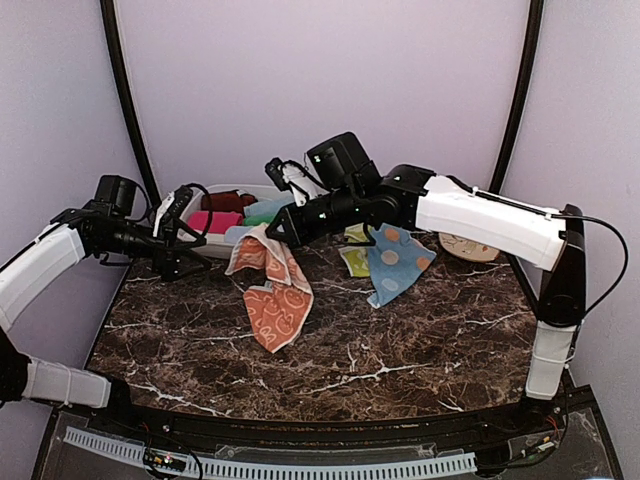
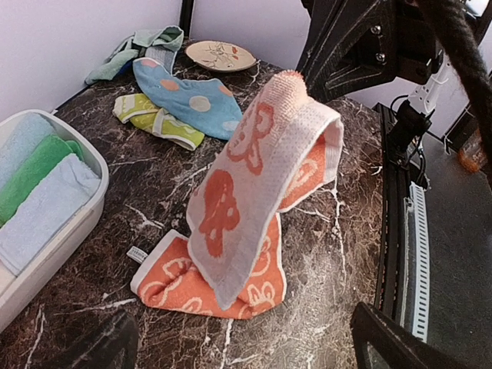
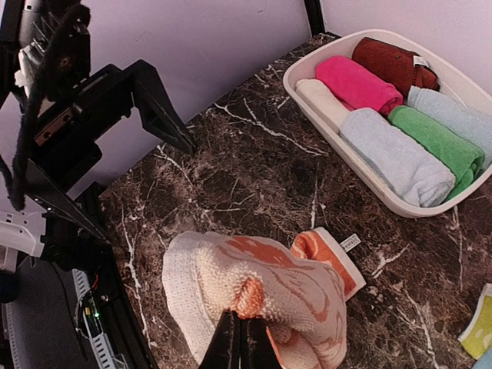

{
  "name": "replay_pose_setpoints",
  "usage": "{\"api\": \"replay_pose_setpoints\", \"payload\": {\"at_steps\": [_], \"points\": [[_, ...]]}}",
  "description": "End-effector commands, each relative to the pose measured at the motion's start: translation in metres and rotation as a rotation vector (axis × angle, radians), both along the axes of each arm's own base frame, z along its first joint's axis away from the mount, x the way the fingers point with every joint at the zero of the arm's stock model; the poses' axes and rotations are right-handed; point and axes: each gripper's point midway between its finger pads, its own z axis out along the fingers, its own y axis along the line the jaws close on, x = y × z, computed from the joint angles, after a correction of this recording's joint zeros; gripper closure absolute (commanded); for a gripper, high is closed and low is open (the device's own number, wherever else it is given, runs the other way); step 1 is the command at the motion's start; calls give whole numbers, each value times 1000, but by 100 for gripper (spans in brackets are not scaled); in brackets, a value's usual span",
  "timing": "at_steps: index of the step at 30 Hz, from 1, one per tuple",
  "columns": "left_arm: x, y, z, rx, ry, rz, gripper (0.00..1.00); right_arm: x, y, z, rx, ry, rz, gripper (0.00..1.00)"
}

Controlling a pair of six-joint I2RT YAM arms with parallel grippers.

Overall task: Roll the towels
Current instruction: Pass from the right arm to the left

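The step in hand looked like the beginning of the work on one towel. The peach-orange towel (image 1: 278, 305) was taken by one part but was not yet laid flat or rolled. The right gripper (image 3: 242, 338) was clenched on a bunched fold of it and held this fold above the marble table (image 1: 400, 350). The lower end of the cloth lay on the table, near the white tub (image 2: 61, 238). The left gripper (image 1: 180, 235) had its jaws spread wide and held nothing; it was beside the tub and turned toward the towel.

In my judgement the next move calls for spreading the cloth flat, so the free gripper should probably take a loose corner before any rolling. The cloth is soft and may fold on itself.

The top view showed both arms together. It also showed the light-blue spotted towel (image 1: 400, 265) and the yellow-green towel (image 1: 355, 262) lying unrolled to the right, near the beige plate (image 1: 468, 247). The left wrist view showed how the lifted towel hung down on two sides like a tent, and it showed a mint towel (image 2: 138, 44) at the far edge, which I could not make out from above. The right wrist view showed the pinch itself and the rolled towels (image 3: 400, 157) lying side by side in the tub
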Motion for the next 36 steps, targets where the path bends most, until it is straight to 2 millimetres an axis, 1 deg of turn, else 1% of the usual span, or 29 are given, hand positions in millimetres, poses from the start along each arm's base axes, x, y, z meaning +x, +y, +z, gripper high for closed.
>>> {"api": "replay_pose_setpoints", "payload": {"at_steps": [1,4,7,11,13,17,20,21,22,24,25,26,27,29,31,32,33,35,36], "points": [[-6,-8,-8,23,-13,-67,1,-11,18,20,89,12,78,100],[-9,-17,-12,28,-10,-108,1,-16,24,21,107,31,112,100],[-7,-20,-17,42,-16,-121,2,-20,28,25,137,45,138,100],[-13,-26,-28,49,-2,-152,10,-23,33,30,170,55,161,100],[-15,-27,-33,57,-5,-162,22,-24,35,32,180,60,168,100],[-13,-26,-38,69,-26,-153,46,-28,36,34,199,77,184,100],[-9,-27,-36,63,-37,-143,55,-30,35,34,207,85,190,100],[-10,-28,-35,58,-37,-146,59,-30,34,33,206,86,187,100],[-9,-28,-33,55,-41,-148,66,-30,33,32,202,86,184,100],[-5,-29,-28,55,-53,-134,84,-30,31,29,195,90,178,100],[-3,-28,-25,57,-59,-124,91,-30,29,28,192,92,177,100],[0,-28,-20,60,-69,-115,97,-30,28,25,187,95,174,100],[2,-27,-14,64,-82,-104,100,-30,26,25,184,94,173,100],[10,-23,-4,95,-118,-61,100,-29,21,26,180,92,164,100],[17,-17,8,129,-162,-17,100,-30,15,31,185,83,159,100],[19,-14,13,151,-183,3,100,-31,10,37,192,74,156,100],[22,-10,22,170,-213,25,100,-33,5,40,195,67,157,100],[21,-5,44,189,-284,42,100,-40,-2,42,194,63,175,99],[18,-3,54,200,-315,38,100,-45,-5,41,191,65,190,94]]}}
